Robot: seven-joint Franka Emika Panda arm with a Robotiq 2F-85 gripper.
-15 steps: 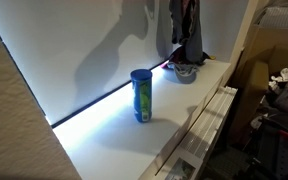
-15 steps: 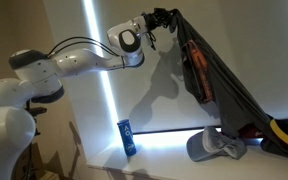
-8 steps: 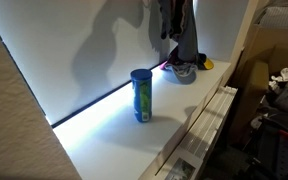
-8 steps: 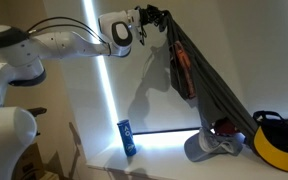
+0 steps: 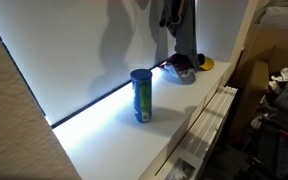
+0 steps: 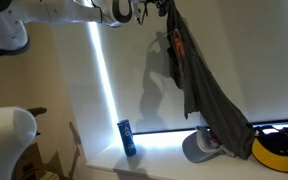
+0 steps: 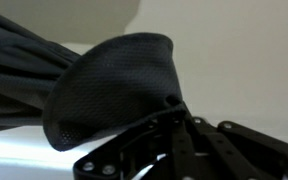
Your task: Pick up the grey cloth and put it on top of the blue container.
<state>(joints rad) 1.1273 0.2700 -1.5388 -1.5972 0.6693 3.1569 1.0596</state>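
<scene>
Against the pale wall, the end effector has risen higher, clenched on the grey cloth.

- Desk: white top, set against a pale wall.
- Light strip: bright line, recorded along the desk's rear edge.
- Small grey cap: stood at the desk's far end.
- Maroon-and-yellow cap: laid just beside the grey cap.
- Slatted white panel: noted along the desk's front edge.
- Cardboard boxes: seen beyond the desk.
</scene>
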